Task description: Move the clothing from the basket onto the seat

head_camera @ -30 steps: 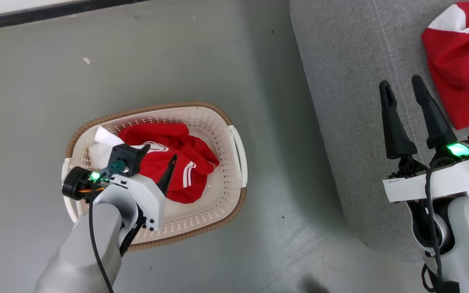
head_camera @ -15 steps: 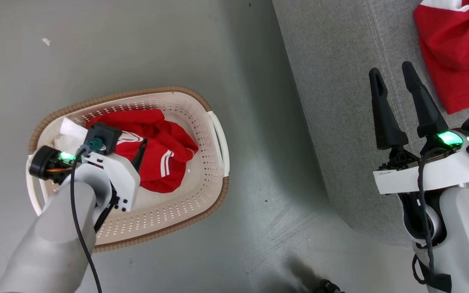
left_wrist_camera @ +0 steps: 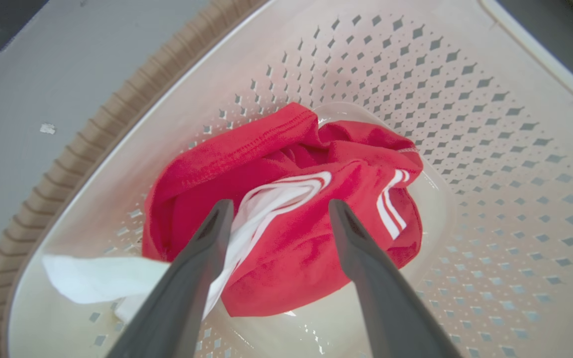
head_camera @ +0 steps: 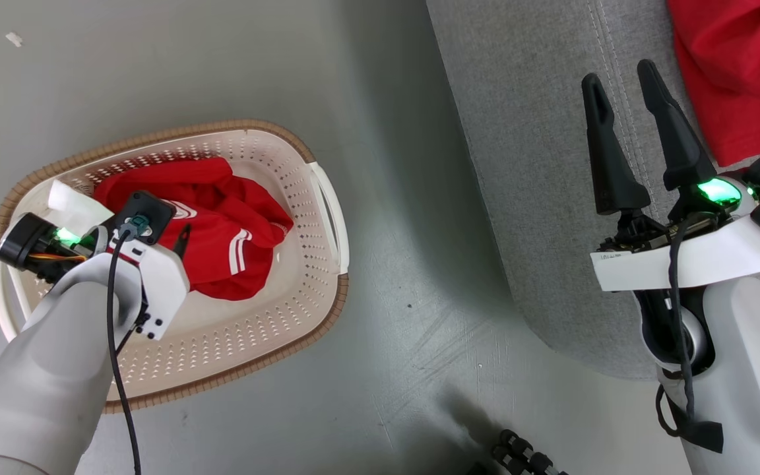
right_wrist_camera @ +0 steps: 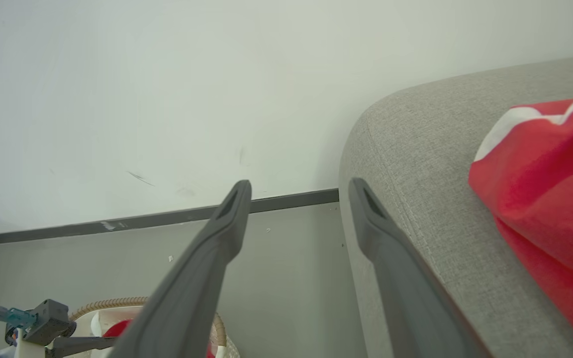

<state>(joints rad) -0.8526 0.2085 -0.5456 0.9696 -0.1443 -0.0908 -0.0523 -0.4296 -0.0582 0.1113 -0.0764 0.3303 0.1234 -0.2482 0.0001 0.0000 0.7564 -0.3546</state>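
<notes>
Left hand (left_wrist_camera: 280, 205): fingers spread, empty, poised over the crumpled red garment (left_wrist_camera: 246, 154) in the basket (head_camera: 287, 297), likely aligned to pinch its white-striped fold; right hand (head_camera: 619, 76): open, empty, above the seat (head_camera: 525, 132), near the second red garment (head_camera: 736, 72) lying there; left wrist view shows fingertips (left_wrist_camera: 219, 219) straddling the stripes, half-hidden behind the wrist in head view.

Basket (head_camera: 287, 290) open on top; perforated walls ring the red garment (head_camera: 221, 224), with bare bottom toward the right handle. Left gripper (left_wrist_camera: 280, 206) over the garment, jaws apart. Floor (head_camera: 393, 198) strip between basket and seat (head_camera: 518, 132) bare. Seat's left edge bare under right gripper (head_camera: 619, 72); second red garment (head_camera: 736, 66) covers the part further right.
</notes>
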